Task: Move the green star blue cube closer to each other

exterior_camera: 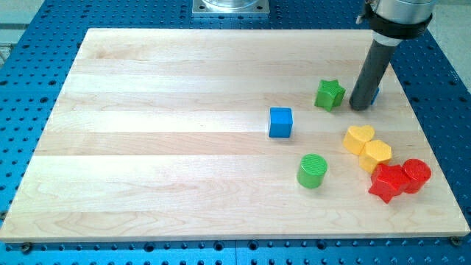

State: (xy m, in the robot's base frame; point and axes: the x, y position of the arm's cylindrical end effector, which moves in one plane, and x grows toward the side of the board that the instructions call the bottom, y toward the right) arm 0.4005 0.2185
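Note:
The green star [330, 94] lies on the wooden board at the view's upper right. The blue cube [280, 122] sits to its lower left, about a block's width away. My tip [360, 107] rests on the board just right of the green star, with a small gap between them. A second blue block [375, 94] is mostly hidden behind the rod; its shape cannot be made out.
A green cylinder [313, 171] stands below the blue cube. At the view's right lie a yellow heart [358, 139], a yellow hexagon [376, 155], a red star [388, 182] and a red cylinder [416, 175], close together. The board's right edge [434, 125] is near.

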